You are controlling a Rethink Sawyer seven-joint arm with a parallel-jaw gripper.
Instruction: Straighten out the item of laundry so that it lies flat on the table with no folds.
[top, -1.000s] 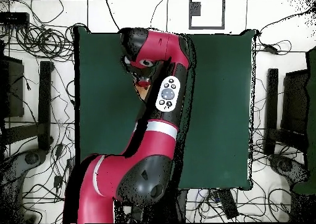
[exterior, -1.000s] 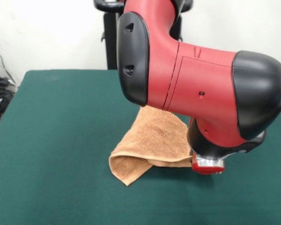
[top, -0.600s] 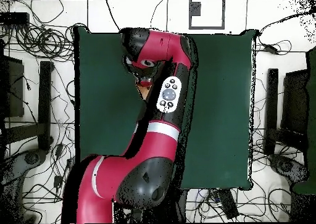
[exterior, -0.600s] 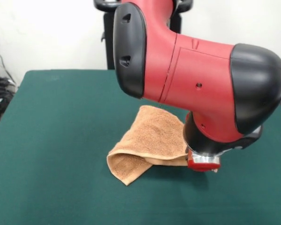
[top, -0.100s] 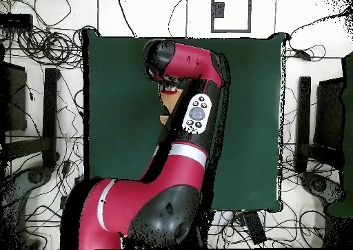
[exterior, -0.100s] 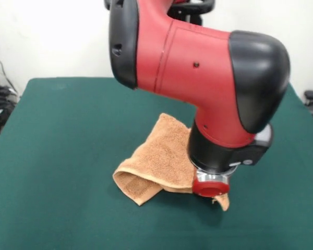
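Since the earlier frame, the red and black arm (exterior, -0.100s: 198, 73) has swung toward the picture's left in the front view, and the orange-tan towel (exterior, -0.100s: 156, 159) has shifted with it, one corner now trailing out below the wrist at lower right.

Front view: the towel lies crumpled near the middle of the dark green table (exterior, -0.100s: 57, 156). Its near-left edge is rolled over into a thick fold, and the upper part slopes up toward the arm. The arm's bulky wrist, ending in a red ring, sits low over the towel's right side and hides the gripper (exterior, -0.100s: 213, 191); whether it is open or closed on the cloth cannot be told.

Overhead view: the arm (top, -0.100s: 186, 123) stretches from the bottom of the picture up across the table (top, -0.100s: 117, 89). It covers nearly all of the towel; only a small tan sliver (top, -0.100s: 165, 119) shows at the arm's left edge, around mid-table. The gripper itself is hidden beneath the arm.
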